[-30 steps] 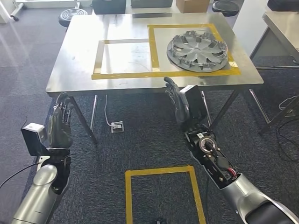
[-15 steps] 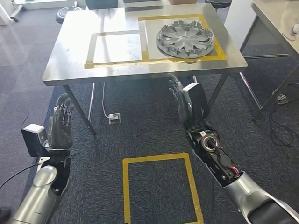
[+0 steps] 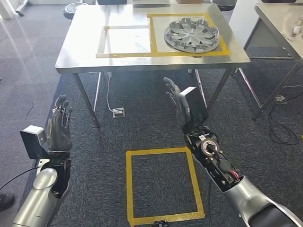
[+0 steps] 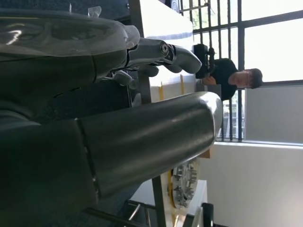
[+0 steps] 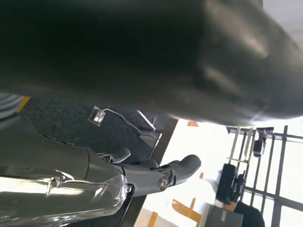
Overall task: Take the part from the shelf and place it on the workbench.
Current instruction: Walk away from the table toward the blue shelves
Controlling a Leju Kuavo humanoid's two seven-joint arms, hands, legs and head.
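Part [image 3: 191, 34] on far surface [image 3: 82, 47]; placement apparently complete. Left robot hand [image 3: 58, 127], right robot hand [image 3: 177, 104]: open, empty. Next: stand clear.

Part [image 3: 191, 34] on workbench [image 3: 78, 52], right side; taped floor square [image 3: 162, 185] before workbench, apparently between both arms.
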